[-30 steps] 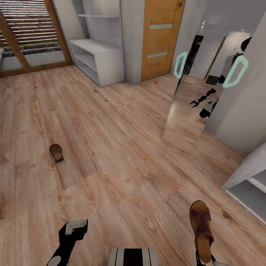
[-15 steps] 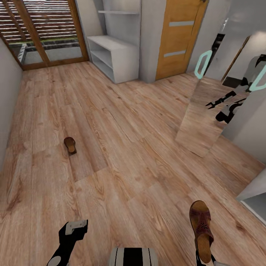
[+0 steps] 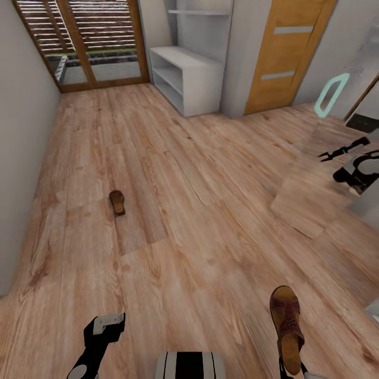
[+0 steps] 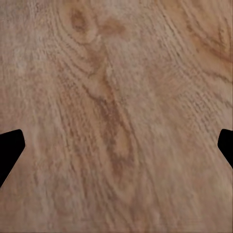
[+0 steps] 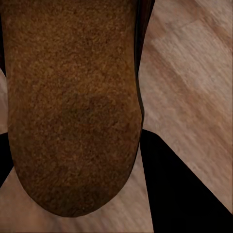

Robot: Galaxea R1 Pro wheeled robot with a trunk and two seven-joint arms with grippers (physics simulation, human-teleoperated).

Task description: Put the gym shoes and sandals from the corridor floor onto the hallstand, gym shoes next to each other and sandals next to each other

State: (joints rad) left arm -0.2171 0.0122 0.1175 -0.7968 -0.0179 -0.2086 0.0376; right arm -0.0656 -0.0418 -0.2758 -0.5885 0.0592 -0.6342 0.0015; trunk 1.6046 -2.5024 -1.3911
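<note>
Right gripper [image 3: 288, 368] clamped on a sandal [image 3: 286, 322], left gripper [image 4: 116, 145] fingers spread wide, empty

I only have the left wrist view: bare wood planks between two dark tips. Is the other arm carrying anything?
Observer: Yes. In the head view the right tool is shut on a brown sandal, toe pointing away from the robot.
Operator: And its partner?
Observer: The second sandal lies on the corridor floor, ahead and to the robot's left, with nothing touching it.
Operator: Any rack in sight?
Observer: A white shoe rack with open tiers stands at the far end, beside an orange wooden door.
</note>
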